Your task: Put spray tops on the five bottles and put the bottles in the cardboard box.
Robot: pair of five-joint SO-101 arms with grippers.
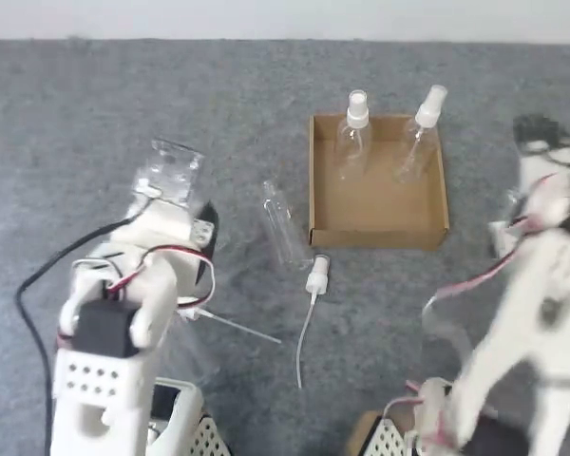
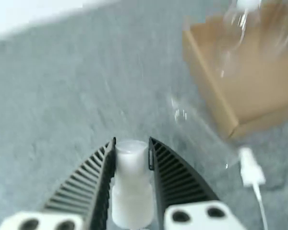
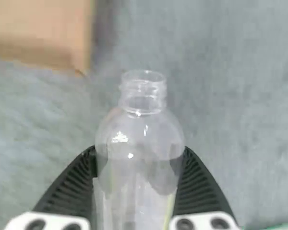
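— What do the things rest on?
— A counter [image 1: 95,104] covered in grey, felt-like pile. A pale wall [image 1: 266,17] runs along its far edge.

— And the box?
— One cardboard box [image 1: 378,234], brown, shallow, square and open-topped.

— How many bottles?
— Five clear plastic ones that I can count. The two capped bottles [image 1: 351,144] are in the box, their white tops at its far rim. An uncapped bottle [image 1: 283,228] lies on the counter just beside the box, on the left arm's side, and another lies by the left arm. An open-necked bottle [image 3: 143,96] is in the right gripper [image 3: 139,155].

— Spray tops?
— Five, all white. Two are on the boxed bottles. A loose spray top [image 1: 316,275] with a thin tube lies near the box's corner, and another lies by the left arm. The held spray top [image 2: 131,191] is in the left gripper [image 2: 132,146].

— The fingers?
— Black and ribbed on both arms. The left pair pinches its spray top and the right pair clamps the bottle's body.
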